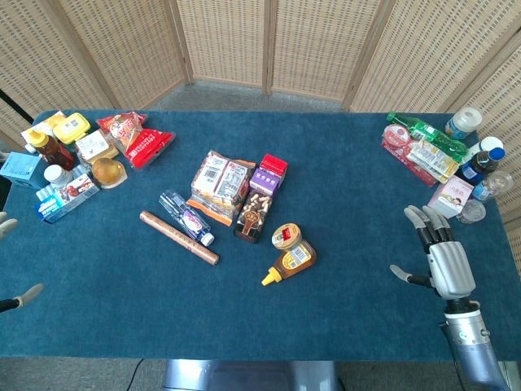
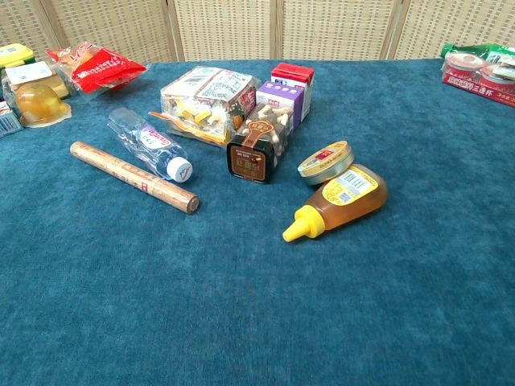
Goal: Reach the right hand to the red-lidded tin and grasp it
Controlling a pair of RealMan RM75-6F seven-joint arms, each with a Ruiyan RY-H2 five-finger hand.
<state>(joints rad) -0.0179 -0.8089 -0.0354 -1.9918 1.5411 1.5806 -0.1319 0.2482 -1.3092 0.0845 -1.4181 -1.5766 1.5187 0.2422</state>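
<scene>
Resting red-lidded tin (image 1: 286, 236) (label unreadable), right hand (image 1: 440, 262) apart

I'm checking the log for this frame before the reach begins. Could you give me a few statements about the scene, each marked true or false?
1. The right hand is holding the small round red-lidded tin. False: the hand is open, well to the right of the tin and apart from it.
2. The tin lies right beside the amber squeeze bottle with the yellow cap. True.
3. The clear plastic water bottle stands upright. False: it lies on its side next to the long brown paper-wrapped roll.
4. The purple carton sits next to a red carton. True.
5. The left hand rests on the tin. False: only its fingertips show, at the table's far left edge.
</scene>
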